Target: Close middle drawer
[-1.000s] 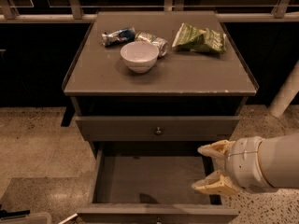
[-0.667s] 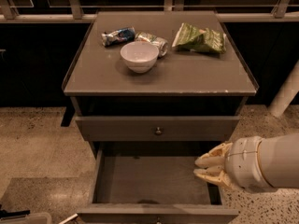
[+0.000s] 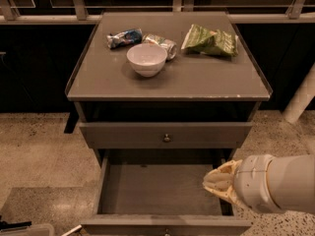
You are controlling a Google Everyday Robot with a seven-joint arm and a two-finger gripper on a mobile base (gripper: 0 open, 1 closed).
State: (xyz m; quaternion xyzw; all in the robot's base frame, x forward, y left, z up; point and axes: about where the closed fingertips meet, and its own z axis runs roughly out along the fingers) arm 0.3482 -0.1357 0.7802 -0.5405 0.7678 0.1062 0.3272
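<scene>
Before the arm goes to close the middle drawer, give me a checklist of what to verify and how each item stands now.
1. Is the middle drawer open: ok, pulled well out.
2. Is the gripper ahead of the front panel to push it: not ok, it sits behind the panel, at the drawer's right side.
3. Is the gripper above the drawer's walls, not inside: cannot tell.
4. Is the top drawer shut, out of the way: ok.
5. Is the bowl back from the cabinet's front edge: ok.

Bottom edge crops middle drawer [image 3: 157, 191] front; gripper [image 3: 213, 182] covers its right wall.
</scene>
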